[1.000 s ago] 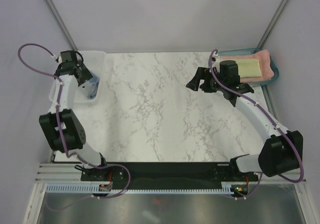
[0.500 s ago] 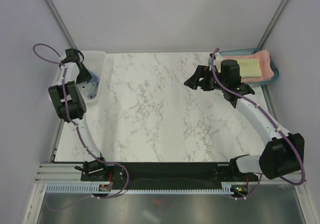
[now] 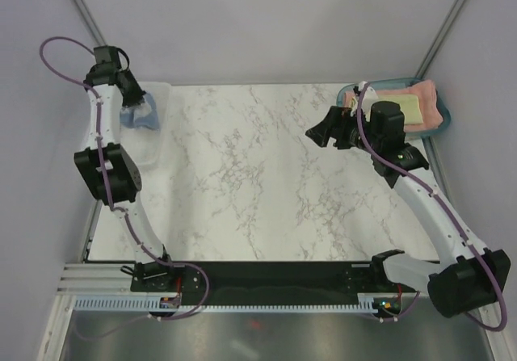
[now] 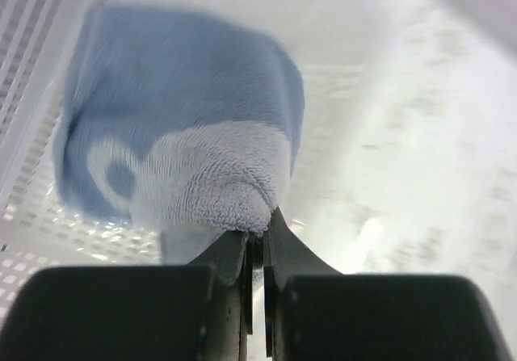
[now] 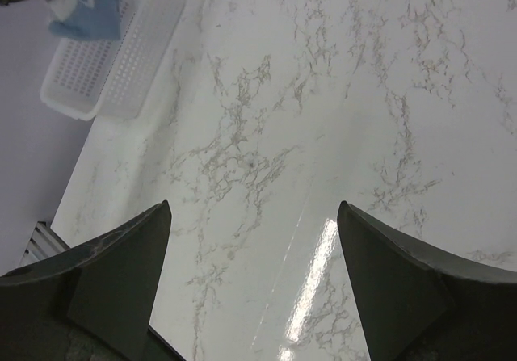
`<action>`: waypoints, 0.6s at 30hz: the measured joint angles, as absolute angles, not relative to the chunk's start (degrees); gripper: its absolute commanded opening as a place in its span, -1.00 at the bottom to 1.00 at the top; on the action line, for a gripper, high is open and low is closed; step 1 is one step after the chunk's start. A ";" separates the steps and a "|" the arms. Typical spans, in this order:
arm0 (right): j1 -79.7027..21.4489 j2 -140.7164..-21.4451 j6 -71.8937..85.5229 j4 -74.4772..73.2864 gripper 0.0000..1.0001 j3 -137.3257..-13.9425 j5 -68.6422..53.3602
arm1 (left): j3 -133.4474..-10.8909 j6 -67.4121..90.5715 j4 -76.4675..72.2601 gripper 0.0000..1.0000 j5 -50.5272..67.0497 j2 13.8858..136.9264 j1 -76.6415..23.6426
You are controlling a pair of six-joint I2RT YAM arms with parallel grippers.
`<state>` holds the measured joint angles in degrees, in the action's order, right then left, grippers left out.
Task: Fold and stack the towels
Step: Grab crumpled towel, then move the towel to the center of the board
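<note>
The grey-blue towel (image 4: 178,135) with white print hangs bunched from my left gripper (image 4: 257,236), which is shut on its lower edge. In the top view that gripper (image 3: 132,100) holds the towel (image 3: 139,115) above the white basket (image 3: 159,94) at the far left. The salmon-pink towel (image 3: 435,109) lies folded in a teal tray (image 3: 396,84) at the far right, with the pale-yellow towel (image 3: 409,111) folded on top of it. My right gripper (image 3: 321,132) hovers over the marble just left of the tray, open (image 5: 254,216) and holding nothing.
The white perforated basket (image 5: 105,78) stands along the table's left edge, with the blue towel (image 5: 89,10) above it. The marble tabletop (image 3: 250,175) lies between the two arms. Grey walls close in the back and sides.
My left gripper has shut on the grey-blue towel and lifted it up out of the basket. The right arm has drawn back a little toward the tray, still open.
</note>
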<state>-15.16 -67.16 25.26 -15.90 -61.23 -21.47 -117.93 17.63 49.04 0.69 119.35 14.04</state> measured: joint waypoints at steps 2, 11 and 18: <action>-15.16 -64.75 25.21 -16.58 0.85 -60.84 -20.60 | -121.08 18.41 48.21 -0.96 3.49 113.91 11.57; -15.16 -59.02 24.03 -21.02 0.86 -60.34 -19.38 | -110.30 26.37 32.97 -0.84 21.89 80.40 -1.58; -15.18 -56.36 23.27 -24.38 0.86 -58.33 -19.18 | -76.73 32.42 18.85 -0.25 32.29 70.61 -14.46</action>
<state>-15.18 -56.36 23.27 -24.38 -58.33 -19.18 -76.73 32.42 18.85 32.29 70.61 -14.46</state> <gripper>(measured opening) 0.929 0.361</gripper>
